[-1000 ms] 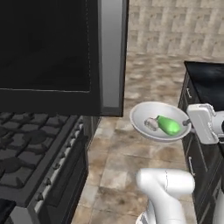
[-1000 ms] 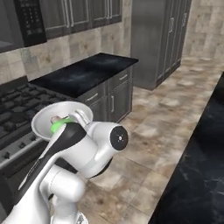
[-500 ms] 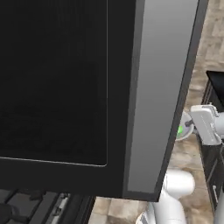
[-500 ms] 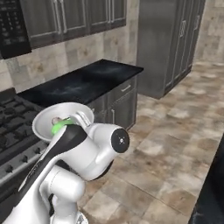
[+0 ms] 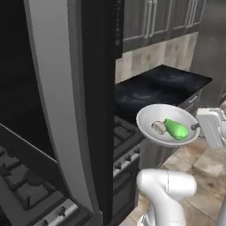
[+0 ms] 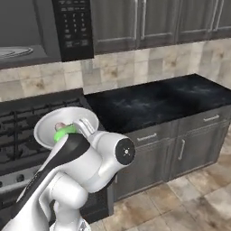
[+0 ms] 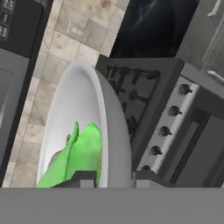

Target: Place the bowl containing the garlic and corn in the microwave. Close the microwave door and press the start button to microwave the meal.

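Observation:
The white-grey bowl hangs in the air in front of the stove, and my gripper is shut on its right rim. In it lie the green corn and the small pale garlic. From the hand camera, the bowl is edge-on, its rim pinched in my gripper, with the corn near the fingers. The microwave door stands open, edge-on at the left. The microwave hangs above the stove, its grey inside open, left of and above the bowl.
A black gas stove with a row of knobs lies under the bowl. A black counter over grey cabinets runs to the right. The microwave's keypad is at its right end. Grey wall cabinets hang above.
The base has moved and both base views have shifted: the open door now stands edge-on at the left, the open microwave has come into sight. The bowl stays in my grip.

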You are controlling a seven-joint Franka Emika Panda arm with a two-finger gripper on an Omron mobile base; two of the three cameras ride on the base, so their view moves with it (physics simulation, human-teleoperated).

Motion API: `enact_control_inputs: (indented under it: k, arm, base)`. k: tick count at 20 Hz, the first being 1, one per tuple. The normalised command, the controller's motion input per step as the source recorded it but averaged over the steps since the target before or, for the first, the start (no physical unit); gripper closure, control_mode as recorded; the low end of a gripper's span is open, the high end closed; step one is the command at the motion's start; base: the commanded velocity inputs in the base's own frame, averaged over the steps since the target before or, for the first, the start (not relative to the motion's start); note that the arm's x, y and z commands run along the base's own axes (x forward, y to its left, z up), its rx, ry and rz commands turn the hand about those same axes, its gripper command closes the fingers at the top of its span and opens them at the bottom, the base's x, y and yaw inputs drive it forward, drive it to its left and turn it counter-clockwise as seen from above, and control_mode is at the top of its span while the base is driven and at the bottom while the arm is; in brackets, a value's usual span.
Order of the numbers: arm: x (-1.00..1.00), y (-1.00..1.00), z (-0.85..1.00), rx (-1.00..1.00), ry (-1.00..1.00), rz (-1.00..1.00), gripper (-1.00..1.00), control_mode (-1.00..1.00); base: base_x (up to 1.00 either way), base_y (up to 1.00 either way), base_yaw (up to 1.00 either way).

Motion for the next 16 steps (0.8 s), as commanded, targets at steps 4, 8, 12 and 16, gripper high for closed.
enact_control_inputs:
  k: [4, 8, 12, 16]
  arm:
    - [0.00, 0.00, 0.00, 0.00, 0.00, 0.00, 1.00, 1.00]
    - [0.00, 0.00, 0.00, 0.00, 0.00, 0.00, 1.00, 1.00]
    - [0.00, 0.00, 0.00, 0.00, 0.00, 0.00, 1.00, 1.00]
    - [0.00, 0.00, 0.00, 0.00, 0.00, 0.00, 1.00, 1.00]
  base:
    - [0.69, 0.00, 0.79]
    - [0.66, 0.00, 0.77]
    - [0.45, 0.05, 0.73]
    - [0.09, 0.14, 0.69]
